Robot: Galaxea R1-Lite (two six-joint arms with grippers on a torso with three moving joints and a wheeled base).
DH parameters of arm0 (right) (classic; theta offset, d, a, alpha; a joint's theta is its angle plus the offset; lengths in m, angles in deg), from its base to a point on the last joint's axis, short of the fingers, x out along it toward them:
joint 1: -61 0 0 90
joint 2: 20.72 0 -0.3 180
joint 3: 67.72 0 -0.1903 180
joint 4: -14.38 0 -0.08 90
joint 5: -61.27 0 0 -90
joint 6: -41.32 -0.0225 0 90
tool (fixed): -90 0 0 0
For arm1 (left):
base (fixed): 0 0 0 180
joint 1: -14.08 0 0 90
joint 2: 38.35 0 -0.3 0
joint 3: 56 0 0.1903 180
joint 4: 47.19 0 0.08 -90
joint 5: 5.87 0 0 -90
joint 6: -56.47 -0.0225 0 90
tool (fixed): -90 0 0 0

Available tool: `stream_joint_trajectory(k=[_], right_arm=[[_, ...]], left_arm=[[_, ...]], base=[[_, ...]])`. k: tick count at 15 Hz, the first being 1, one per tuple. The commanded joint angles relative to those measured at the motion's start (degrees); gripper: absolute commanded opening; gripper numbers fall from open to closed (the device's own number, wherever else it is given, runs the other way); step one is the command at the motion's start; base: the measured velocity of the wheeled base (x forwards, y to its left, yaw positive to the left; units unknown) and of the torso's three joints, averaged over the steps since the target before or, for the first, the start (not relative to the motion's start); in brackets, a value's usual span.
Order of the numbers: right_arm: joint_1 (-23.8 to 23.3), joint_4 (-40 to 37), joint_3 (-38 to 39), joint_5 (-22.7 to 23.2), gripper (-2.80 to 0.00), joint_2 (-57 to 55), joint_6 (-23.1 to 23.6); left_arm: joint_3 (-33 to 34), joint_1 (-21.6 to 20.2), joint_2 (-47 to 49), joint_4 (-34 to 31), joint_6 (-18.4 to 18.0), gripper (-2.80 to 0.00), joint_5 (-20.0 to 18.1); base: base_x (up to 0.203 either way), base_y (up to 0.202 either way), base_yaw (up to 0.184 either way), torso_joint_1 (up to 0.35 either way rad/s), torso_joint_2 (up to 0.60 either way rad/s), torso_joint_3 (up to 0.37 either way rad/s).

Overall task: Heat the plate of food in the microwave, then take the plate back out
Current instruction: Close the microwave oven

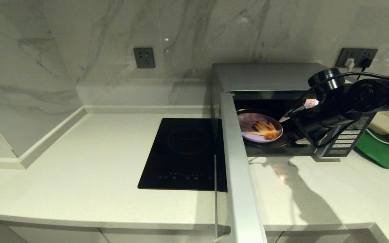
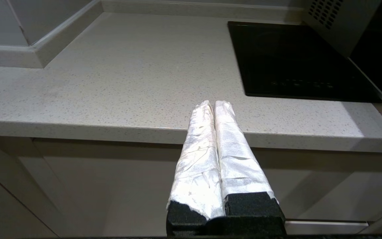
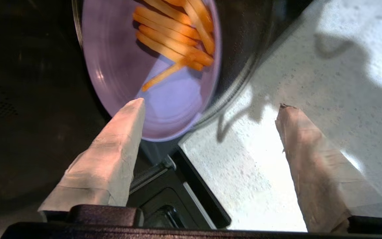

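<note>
The microwave [image 1: 265,76] stands at the back right with its door [image 1: 235,152] swung wide open toward me. Inside, the lavender plate of food [image 1: 260,130] with orange-yellow fries [image 3: 174,36] rests on the glass turntable [image 3: 244,73]. My right gripper [image 1: 292,130] hovers open at the right side of the microwave's opening, holding nothing. In the right wrist view one fingertip [image 3: 134,109] overlaps the plate's [image 3: 118,59] near rim, while the other hangs over the counter. My left gripper [image 2: 214,103] is shut and empty, parked above counter height in front of the counter edge, out of the head view.
A black induction hob [image 1: 184,152] is set into the white counter [image 1: 79,162] left of the open door. A green tray [image 1: 383,152] with white items lies to the right of the microwave. Marble walls close off the back and left.
</note>
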State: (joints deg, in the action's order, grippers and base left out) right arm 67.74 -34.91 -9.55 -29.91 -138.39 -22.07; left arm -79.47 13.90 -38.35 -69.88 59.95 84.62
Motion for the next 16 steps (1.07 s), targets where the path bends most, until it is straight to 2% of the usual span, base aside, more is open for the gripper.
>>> stream_joint_trajectory(k=[1,8,12,14,15,16], right_arm=[[0.11,-0.18,1.58,0.21,0.0,1.48,-0.42],[0.98,-0.18,5.4,0.41,0.0,2.9,-0.65],[1.12,-0.18,9.51,4.81,0.0,9.08,-0.19],[1.78,-0.28,10.5,5.44,0.0,13.47,0.51],[2.38,-0.8,11.18,5.64,-2.8,16.17,1.47],[3.11,-2.46,11.59,6.21,-2.8,18.8,2.96]], left_arm=[[0.01,0.01,0.0,0.03,0.04,-2.8,0.04],[0.01,0.01,0.0,0.03,0.04,-2.8,0.04],[0.01,0.01,0.0,0.03,0.04,-2.8,0.04],[0.01,0.01,0.0,0.03,0.04,-2.8,0.04],[0.01,0.01,0.0,0.03,0.04,-2.8,0.04],[0.01,0.01,0.0,0.03,0.04,-2.8,0.04]], base=[[0.0,0.0,0.0,0.0,0.0,0.0],[0.0,0.0,0.0,0.0,0.0,0.0],[0.0,0.0,0.0,0.0,0.0,0.0],[0.0,0.0,0.0,0.0,0.0,0.0],[0.0,0.0,0.0,0.0,0.0,0.0],[0.0,0.0,0.0,0.0,0.0,0.0]])
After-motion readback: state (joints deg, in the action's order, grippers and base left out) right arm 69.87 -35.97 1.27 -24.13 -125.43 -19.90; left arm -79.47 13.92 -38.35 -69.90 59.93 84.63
